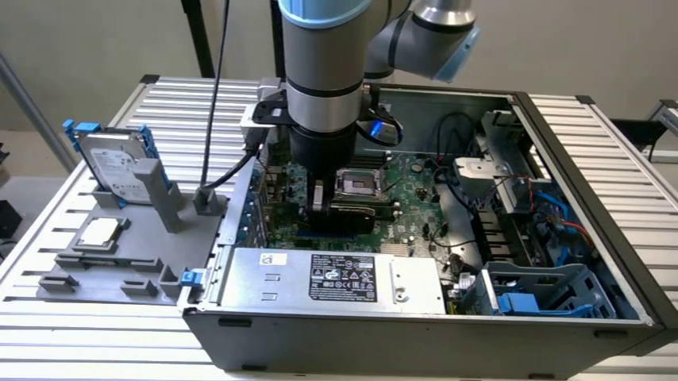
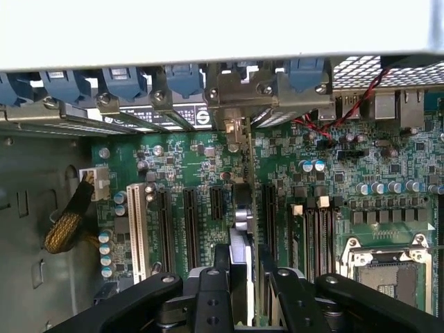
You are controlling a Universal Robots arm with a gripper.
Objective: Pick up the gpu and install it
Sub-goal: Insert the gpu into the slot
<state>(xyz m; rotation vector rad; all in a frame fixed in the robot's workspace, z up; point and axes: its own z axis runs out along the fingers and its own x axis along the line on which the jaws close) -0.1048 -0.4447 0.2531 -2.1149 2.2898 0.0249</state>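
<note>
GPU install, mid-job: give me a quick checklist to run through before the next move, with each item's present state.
1. gpu held on edge between the fingers of the gripper: ok.
2. Card inside the computer case, low over the motherboard: ok.
3. Card's metal bracket at the case's rear slot openings: ok.
4. Card edge lined up with one expansion slot, beside the black slots: cannot tell.
5. Card fully seated in a slot: cannot tell.
6. hard drive and processor chip resting on the grey holder outside the case, away from the arm: ok.
</note>
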